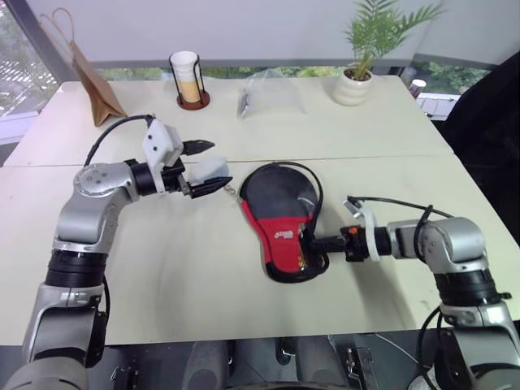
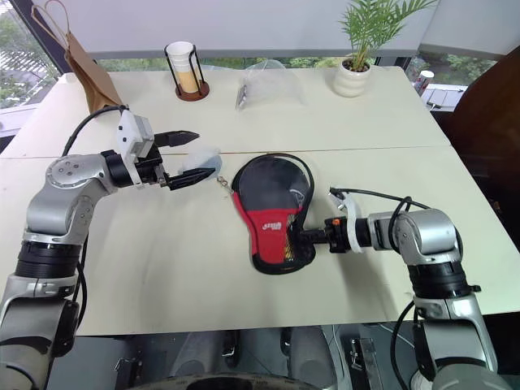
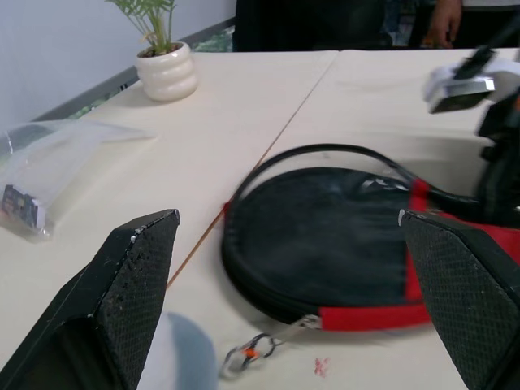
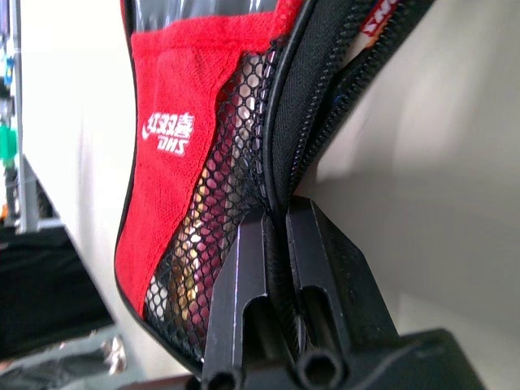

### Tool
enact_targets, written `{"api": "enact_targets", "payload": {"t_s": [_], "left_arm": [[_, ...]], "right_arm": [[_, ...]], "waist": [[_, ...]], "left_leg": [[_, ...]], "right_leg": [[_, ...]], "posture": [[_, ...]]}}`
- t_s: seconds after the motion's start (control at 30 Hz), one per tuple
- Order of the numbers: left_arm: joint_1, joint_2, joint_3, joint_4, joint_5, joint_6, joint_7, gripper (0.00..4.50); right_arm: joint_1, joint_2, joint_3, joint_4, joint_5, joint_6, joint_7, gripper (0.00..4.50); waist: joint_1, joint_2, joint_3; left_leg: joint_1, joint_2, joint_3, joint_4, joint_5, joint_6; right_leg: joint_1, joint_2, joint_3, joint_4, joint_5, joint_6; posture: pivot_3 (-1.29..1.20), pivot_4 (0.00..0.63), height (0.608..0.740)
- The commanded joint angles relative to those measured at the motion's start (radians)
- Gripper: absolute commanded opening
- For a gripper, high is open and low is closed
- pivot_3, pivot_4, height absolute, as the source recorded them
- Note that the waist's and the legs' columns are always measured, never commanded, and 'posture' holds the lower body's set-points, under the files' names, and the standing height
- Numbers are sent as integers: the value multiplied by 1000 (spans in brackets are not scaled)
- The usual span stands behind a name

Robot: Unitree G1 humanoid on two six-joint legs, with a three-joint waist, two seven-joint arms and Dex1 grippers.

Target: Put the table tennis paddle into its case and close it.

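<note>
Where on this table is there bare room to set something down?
Free: the near table between the left arm and the case, and the far right beyond the plant pot. Crowded: the far edge, with paper bag, cup, plastic bag.

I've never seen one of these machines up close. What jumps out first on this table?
The black and red case lies mid-table, its zip edge pinched in the shut right gripper at the narrow end. The left gripper hovers open beside the case's round end, near the zip pull. Along the far edge stand a potted plant, a clear plastic bag, a cup holder and a paper bag.
</note>
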Motion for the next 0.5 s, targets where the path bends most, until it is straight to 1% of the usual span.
{"api": "enact_targets", "payload": {"t_s": [0.03,0.33,0.5], "left_arm": [[-9,1,21,-19,-11,-17,2,4500],[-13,3,13,-11,-4,-25,-6,4500],[-19,5,14,-4,-1,-30,-7,4500]], "right_arm": [[66,-25,-4,-82,50,79,-26,37],[131,-81,-60,-116,98,80,-58,37],[173,-104,-79,-161,139,95,-69,37]], "waist": [[8,0,0],[16,0,0],[17,0,0]], "left_leg": [[0,0,0,0,0,0],[-1,0,0,0,-3,-4],[-2,-1,0,0,-3,-3]], "right_leg": [[0,0,0,0,0,0],[1,-1,-1,-4,0,0],[1,-1,-1,-5,0,0]], "posture": [[0,150,735],[0,150,735],[0,150,735]]}}
